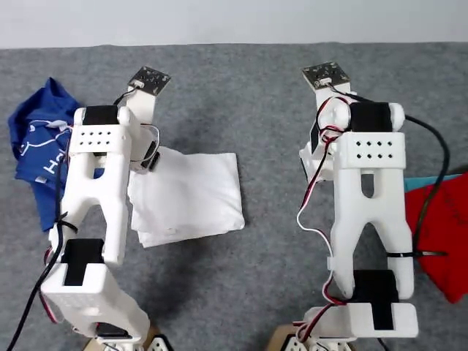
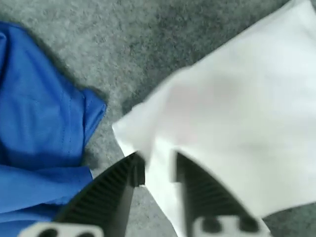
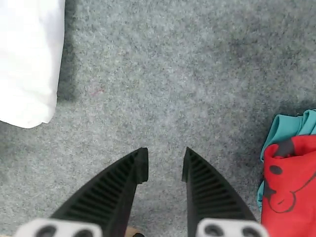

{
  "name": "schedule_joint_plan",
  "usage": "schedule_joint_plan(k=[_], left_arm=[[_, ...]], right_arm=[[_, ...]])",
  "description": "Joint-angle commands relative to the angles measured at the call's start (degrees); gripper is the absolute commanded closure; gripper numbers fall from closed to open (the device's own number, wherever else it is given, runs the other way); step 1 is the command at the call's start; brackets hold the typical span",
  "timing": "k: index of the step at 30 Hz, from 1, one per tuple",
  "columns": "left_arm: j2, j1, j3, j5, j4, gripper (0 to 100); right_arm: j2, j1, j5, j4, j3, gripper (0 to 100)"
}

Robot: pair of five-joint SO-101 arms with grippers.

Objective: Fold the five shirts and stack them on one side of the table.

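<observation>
White cotton, soft and limp: the white shirt (image 1: 191,194) lies folded into a rough rectangle on the grey surface (image 1: 270,95), left of centre, with my left arm over its left edge. The left pincer (image 2: 159,165) is parted above that edge and holds nothing. Its jaws are partly open, with a clear gap between the tips, though the cloth blurs close to the lens. The shirt is light, but it will sag and unfold if lifted by one layer, so I would grip through all layers at a corner or slide it flat.

The right pincer (image 3: 165,165) hangs slightly spread over bare surface, gripping nothing. The blue shirt (image 1: 36,146) lies crumpled at the left edge. The red shirt (image 1: 442,234) lies over a teal shirt (image 1: 431,180) at the right edge.
</observation>
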Motion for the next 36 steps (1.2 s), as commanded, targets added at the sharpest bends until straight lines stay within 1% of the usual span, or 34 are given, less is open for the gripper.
schedule_joint_plan(k=[1,3,8,11,13,16,18,19,22,28,32,36], left_arm=[[-0.35,-1.23,-3.38,-0.44,2.37,79],[-0.35,-2.55,-5.85,-2.46,4.31,79],[-0.35,-5.27,-15.52,-3.25,10.02,79],[-0.35,-5.54,-19.56,-3.25,14.68,79],[-0.18,-4.04,-19.56,-2.90,17.05,82],[-0.35,-1.23,-14.99,-2.73,17.05,91],[0.00,0.97,-11.74,-1.23,17.05,98],[0.09,1.85,-9.98,-0.53,17.05,100],[-0.35,3.96,-5.23,1.05,14.95,100],[1.58,5.19,4.44,2.02,8.26,100],[4.48,6.07,9.10,1.93,7.74,100],[6.77,4.22,9.63,1.67,7.74,100]], right_arm=[[-2.07,0.48,-0.62,1.45,-0.18,87.3],[-2.07,0.48,-0.62,1.45,-0.18,87.3],[-2.07,-0.57,-0.62,1.45,-0.18,87.6],[-1.45,-4.79,-0.62,1.45,-0.18,87.7],[0.48,-8.22,-0.53,0.40,-0.18,87.7],[4.53,-11.56,-0.53,-1.98,-0.44,87.8],[6.55,-12.88,-0.53,-3.47,-0.53,87.8],[7.25,-13.14,-0.53,-4.09,-0.53,87.8],[8.75,-13.49,-0.62,-5.49,-0.53,87.8],[9.71,-12.88,-0.53,-5.93,-0.53,87.8],[9.89,-10.86,-0.53,-6.37,-0.53,87.8],[9.80,-8.66,-0.53,-6.64,-0.53,87.8]])
